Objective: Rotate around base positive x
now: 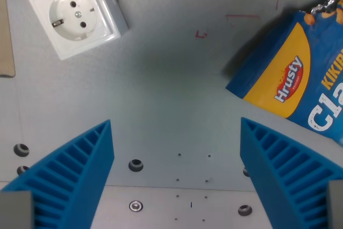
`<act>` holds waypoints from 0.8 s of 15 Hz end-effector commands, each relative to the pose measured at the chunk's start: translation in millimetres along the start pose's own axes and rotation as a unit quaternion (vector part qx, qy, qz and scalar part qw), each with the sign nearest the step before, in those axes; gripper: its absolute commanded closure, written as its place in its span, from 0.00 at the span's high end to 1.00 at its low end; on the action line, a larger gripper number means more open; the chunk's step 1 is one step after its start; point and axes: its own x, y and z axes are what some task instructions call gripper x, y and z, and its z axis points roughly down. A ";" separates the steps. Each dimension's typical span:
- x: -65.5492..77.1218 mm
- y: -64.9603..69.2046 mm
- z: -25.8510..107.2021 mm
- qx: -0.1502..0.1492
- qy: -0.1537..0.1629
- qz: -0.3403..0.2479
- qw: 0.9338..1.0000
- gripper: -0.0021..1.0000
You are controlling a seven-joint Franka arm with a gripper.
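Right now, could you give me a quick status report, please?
Gripper open, empty, above bare table. Wall socket upper left, Hrusty snack bag on the wrist view's right. Nothing between the fingers.

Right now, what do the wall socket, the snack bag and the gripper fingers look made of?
Wall socket: white moulded plastic, smooth, faintly glossy. Snack bag: thin printed film, apparently plastic, with sheen and crinkled edges. Gripper fingers: matte blue ribbed plastic, possibly 3D-printed. Table: dull grey, likely metal, with screw holes.

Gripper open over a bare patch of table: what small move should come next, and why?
Probably begin the wrist rotation about base x. The gripper is open and holds nothing, with the socket and snack bag well clear of both fingers.
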 end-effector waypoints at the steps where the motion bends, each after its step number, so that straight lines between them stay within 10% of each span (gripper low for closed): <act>1: 0.2 0.0 -2.1 0.006 0.003 0.000 1.000 1.00; 12: 0.2 0.0 -2.1 0.079 0.010 -0.001 0.997 1.00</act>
